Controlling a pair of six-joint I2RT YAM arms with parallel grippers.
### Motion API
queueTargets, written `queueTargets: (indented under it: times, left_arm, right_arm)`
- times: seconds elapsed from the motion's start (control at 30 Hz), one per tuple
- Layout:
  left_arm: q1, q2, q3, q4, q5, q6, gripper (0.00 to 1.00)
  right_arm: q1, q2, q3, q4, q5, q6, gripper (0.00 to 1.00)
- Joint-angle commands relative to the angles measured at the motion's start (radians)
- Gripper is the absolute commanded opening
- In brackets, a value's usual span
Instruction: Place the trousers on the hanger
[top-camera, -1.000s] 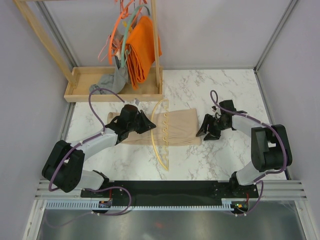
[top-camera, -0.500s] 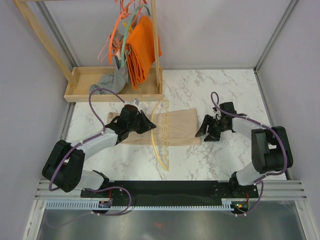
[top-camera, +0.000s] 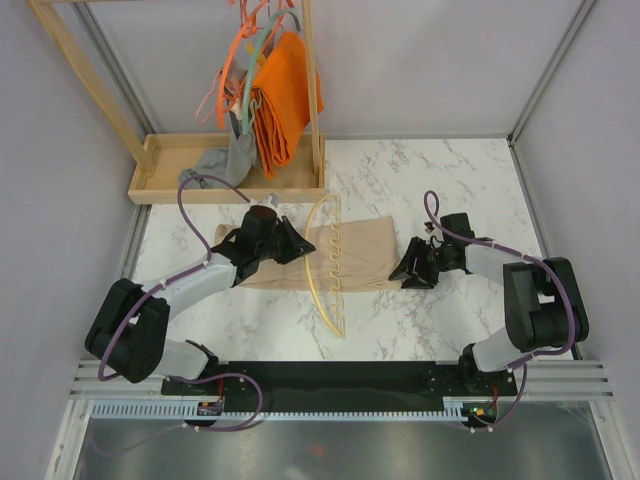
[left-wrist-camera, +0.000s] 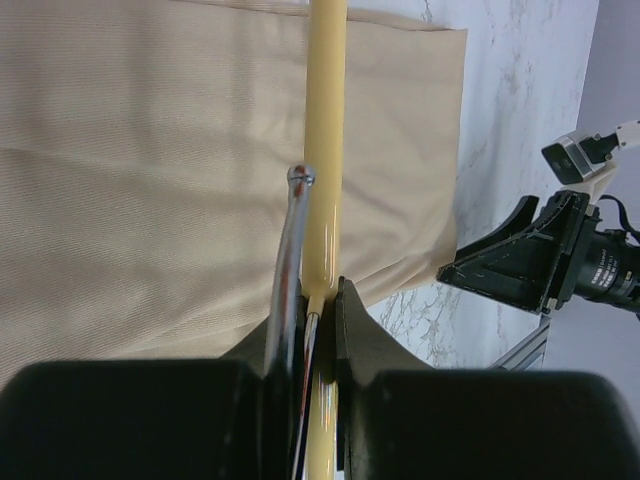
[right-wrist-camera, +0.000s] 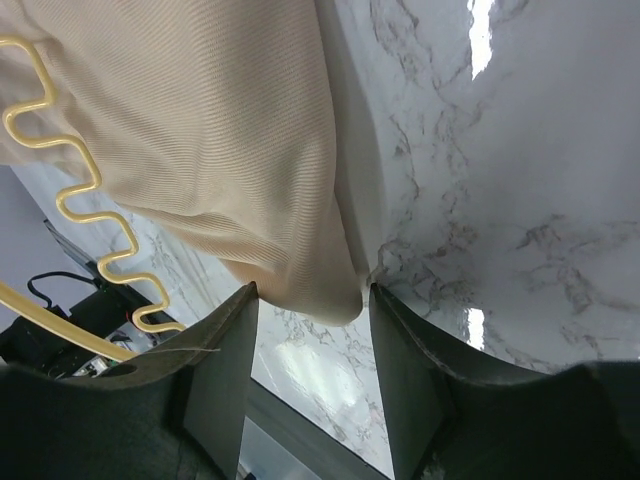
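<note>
Closest in, near the arm bases: marble table (top-camera: 400, 330), white with grey veins, smooth and shiny.

A bit further, on the left: left gripper (left-wrist-camera: 320, 300), pinched shut on the hanger (left-wrist-camera: 326, 120), right beside its thin silver hook (left-wrist-camera: 290, 240). Pale yellow, hard and glossy, shaped like a big arch, with a wavy bar (right-wrist-camera: 60, 170) inside. Held up above the trousers (left-wrist-camera: 150, 160), at about their middle.

Flat on the table between the two grippers: beige, folded, with fine little ribs in the cloth. Probably very light, soft and floppy. Likely to sag and slide off if held in one spot only. Best to pinch at a corner or edge, through all the layers, and lift slowly.

On the right: right gripper (right-wrist-camera: 312, 292), about half open, one finger on each side of the cloth's right corner. Not yet squeezing it.

Far at the back: wooden rack (top-camera: 230, 170) with an orange cloth (top-camera: 285, 95) hanging from it, well apart from the work.
</note>
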Motion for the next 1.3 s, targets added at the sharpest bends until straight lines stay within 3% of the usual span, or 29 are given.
queueTargets:
  times: [0.0,0.23,0.6,0.7,0.77,0.83,1.1,1.27]
  left_arm:
    - [-0.007,0.01,0.049,0.066,0.005,-0.045,0.02]
    - [-0.044,-0.001,0.073,0.089,0.002,-0.085,0.02]
    - [-0.075,0.214,0.187,0.123,-0.002,-0.085,0.02]
    - [-0.076,0.272,0.213,0.123,-0.002,-0.079,0.02]
    - [-0.076,0.286,0.216,0.121,0.001,-0.077,0.02]
    - [-0.078,0.285,0.21,0.12,0.001,-0.079,0.02]
    - [-0.078,0.286,0.196,0.095,-0.004,-0.07,0.02]
    - [-0.079,0.288,0.195,0.092,-0.004,-0.071,0.02]
  right_arm:
    - [0.004,0.029,-0.01,0.054,0.007,0.004,0.56]
    - [0.006,0.05,0.016,0.046,-0.002,0.002,0.52]
    - [0.006,0.054,0.026,0.044,-0.013,-0.002,0.38]
    - [0.006,0.052,0.042,0.041,-0.022,-0.007,0.24]
    - [0.016,0.052,0.064,0.011,-0.007,-0.03,0.07]
    - [0.044,0.052,0.113,-0.032,0.019,-0.047,0.0]
    - [0.22,0.095,0.317,-0.037,0.015,0.04,0.0]
    - [0.334,0.188,0.365,0.049,-0.005,0.128,0.0]
